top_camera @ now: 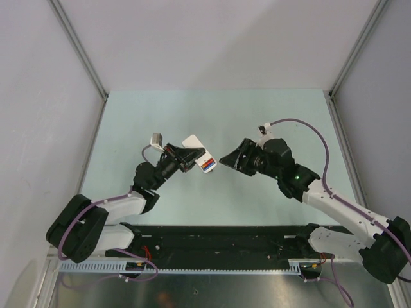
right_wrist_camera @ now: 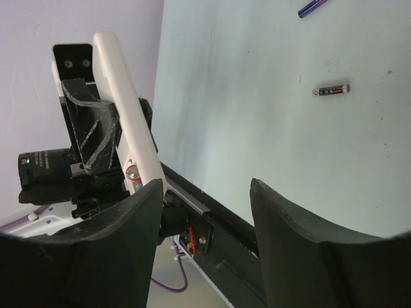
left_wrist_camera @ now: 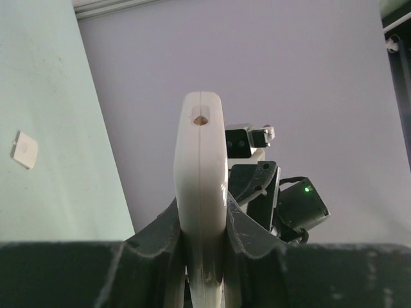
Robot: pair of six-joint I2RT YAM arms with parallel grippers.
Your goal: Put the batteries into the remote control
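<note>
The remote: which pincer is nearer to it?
Left. The left pincer is shut on the remote; the right pincer stands open beside it, apart, not touching.

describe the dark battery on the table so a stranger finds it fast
In the right wrist view, start at the pale green table right of the white remote control. Toward the upper right lies the dark battery, black with pale ends. Unlike the purple battery above it, it lies fully in frame.
</note>
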